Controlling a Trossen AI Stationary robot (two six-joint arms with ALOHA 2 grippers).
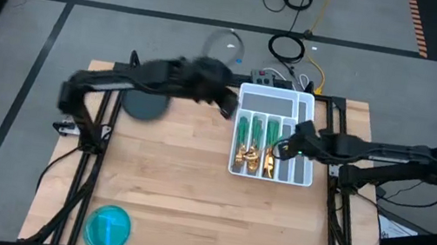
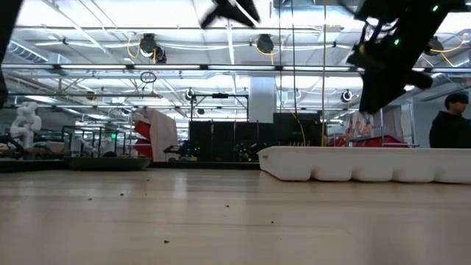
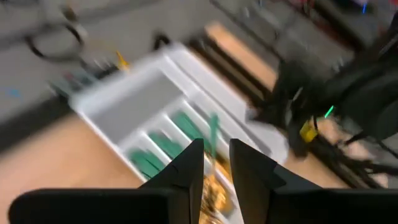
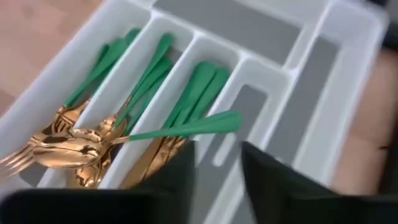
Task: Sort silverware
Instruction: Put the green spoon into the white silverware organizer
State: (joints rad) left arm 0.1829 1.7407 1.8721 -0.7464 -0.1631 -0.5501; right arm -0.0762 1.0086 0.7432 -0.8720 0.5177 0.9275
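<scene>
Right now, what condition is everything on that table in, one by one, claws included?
white tray: flat on the table, three slots filled
silverware: sorted in three slots, handles together
spoon: lying crosswise over the dividers, not in a slot
dark plate: empty as far as visible, partly under the left arm
blue bowl: upright at the table's near edge
left gripper: open, empty
right gripper: open above the tray, empty

Tray (image 1: 313,111) walls hem the lanes; a spoon (image 4: 186,129) lies across dividers.
</scene>
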